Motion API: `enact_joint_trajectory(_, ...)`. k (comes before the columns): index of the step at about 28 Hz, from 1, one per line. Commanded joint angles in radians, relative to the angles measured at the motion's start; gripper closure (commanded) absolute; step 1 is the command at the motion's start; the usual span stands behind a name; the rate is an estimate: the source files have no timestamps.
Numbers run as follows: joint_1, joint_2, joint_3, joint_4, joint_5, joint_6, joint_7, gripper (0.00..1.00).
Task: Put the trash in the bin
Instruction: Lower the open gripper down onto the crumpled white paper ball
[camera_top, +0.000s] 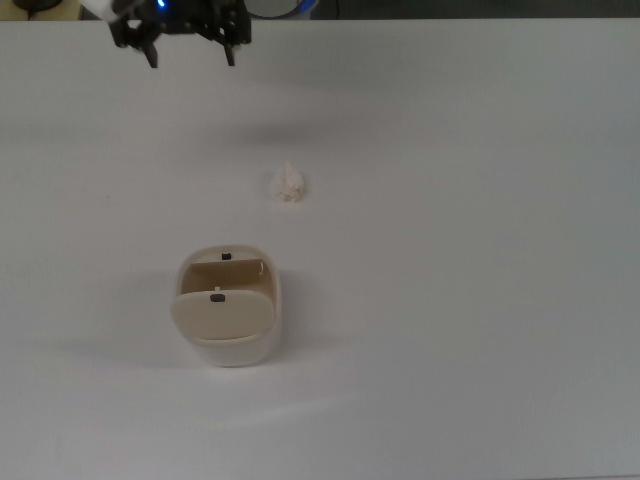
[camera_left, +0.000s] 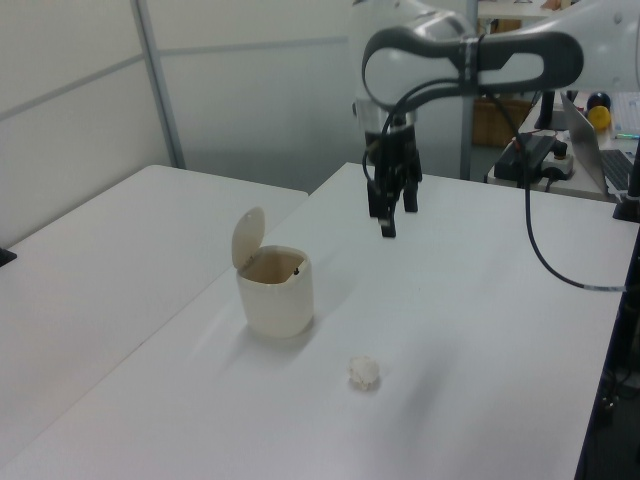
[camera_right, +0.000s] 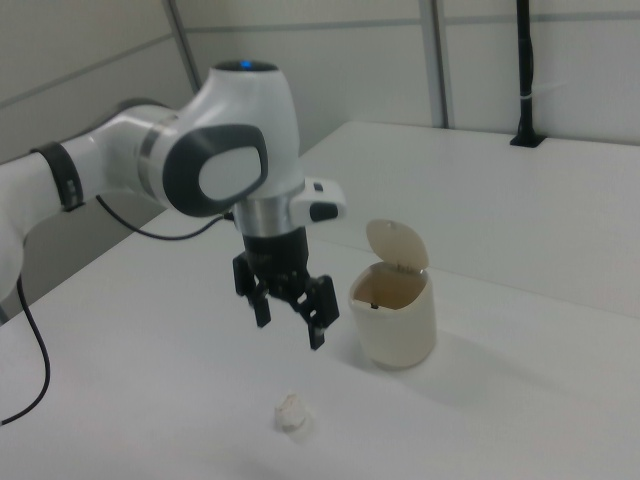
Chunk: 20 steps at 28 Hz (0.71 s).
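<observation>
The trash is a small crumpled off-white wad lying on the white table, also visible as trash and trash. The cream bin stands upright with its flap lid swung open; bin, bin. My gripper hangs open and empty above the table, up and left of the trash in the top view. In the right view the gripper hovers above the wad, left of the bin. In the left view the gripper is behind the bin and the wad.
A second white table adjoins on the left view's left. Desks with a laptop, cables and boxes sit behind the arm at the left view's right. A black post stands on the far table in the right view.
</observation>
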Motion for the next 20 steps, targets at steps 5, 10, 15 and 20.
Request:
enact_joint_trajectory(5, 0.072, 0.085, -0.003, -0.126, 0.013, 0.082, -0.048, 0.00)
enact_joint_trajectory(10, 0.097, 0.140, -0.003, -0.171, 0.004, 0.162, -0.052, 0.00)
enact_joint_trajectory(15, 0.124, 0.194, -0.004, -0.197, -0.013, 0.245, -0.048, 0.00)
enact_joint_trajectory(20, 0.138, 0.206, -0.003, -0.210, -0.019, 0.299, -0.048, 0.00)
